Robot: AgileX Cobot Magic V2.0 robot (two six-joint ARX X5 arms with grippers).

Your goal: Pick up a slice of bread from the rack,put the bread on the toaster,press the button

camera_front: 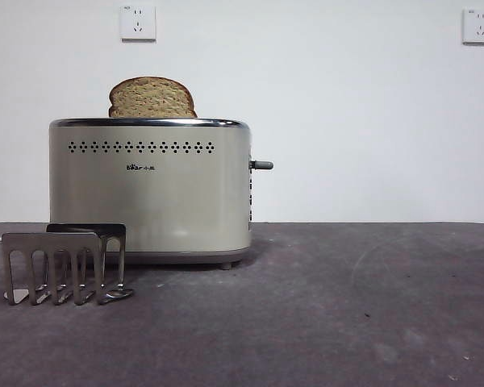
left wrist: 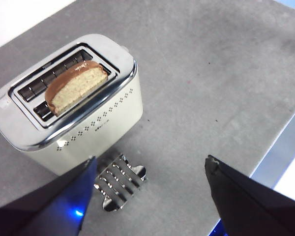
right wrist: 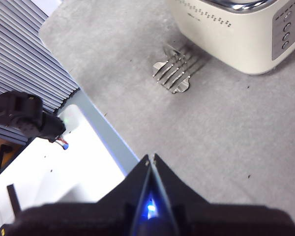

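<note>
The left gripper (left wrist: 150, 172), jaws spread and holding nothing, hung above the rack (left wrist: 119, 181) and the toaster (left wrist: 88, 125) holding the slice of bread (left wrist: 76, 87), while the right gripper (right wrist: 151, 158), jaws pressed together, moved above the table.

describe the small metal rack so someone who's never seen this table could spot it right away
Find the large cream-coloured boxy toaster with a brown-crusted slice of bread poking out of its top. On the grey table just in front of its lower corner stands the small dull-grey metal rack. It is much lower than the toaster, made of upright plates with arched slots, and holds nothing.
</note>
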